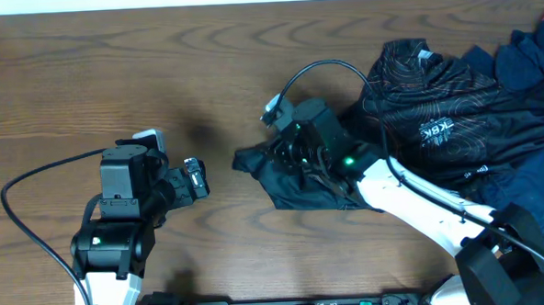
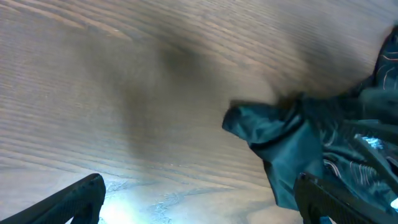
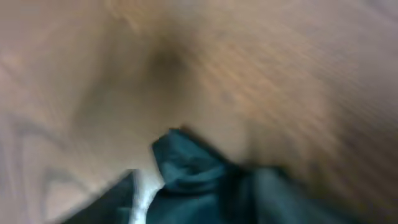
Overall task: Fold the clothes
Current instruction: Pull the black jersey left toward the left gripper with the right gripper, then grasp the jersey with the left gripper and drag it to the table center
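My left gripper (image 1: 197,179) hangs over the table (image 1: 112,67) at 8 o'clock from centre, jaws wide, holding nothing. At its 3 o'clock, my right gripper (image 1: 297,159) hangs above a dark bunch of cloth (image 1: 275,184). Its jaws are blurred, but they are opening. The jersey (image 1: 445,117) lies at 3 o'clock, with the navy garments (image 1: 525,59) at 2 o'clock.

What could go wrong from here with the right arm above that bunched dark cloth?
The dark cloth under the right end effector is a bunched part of the black jersey, so dragging it may tug the rest along. The right wrist view is blurred, so a new grip might slip. The left end effector is open over the table, pinning nothing.
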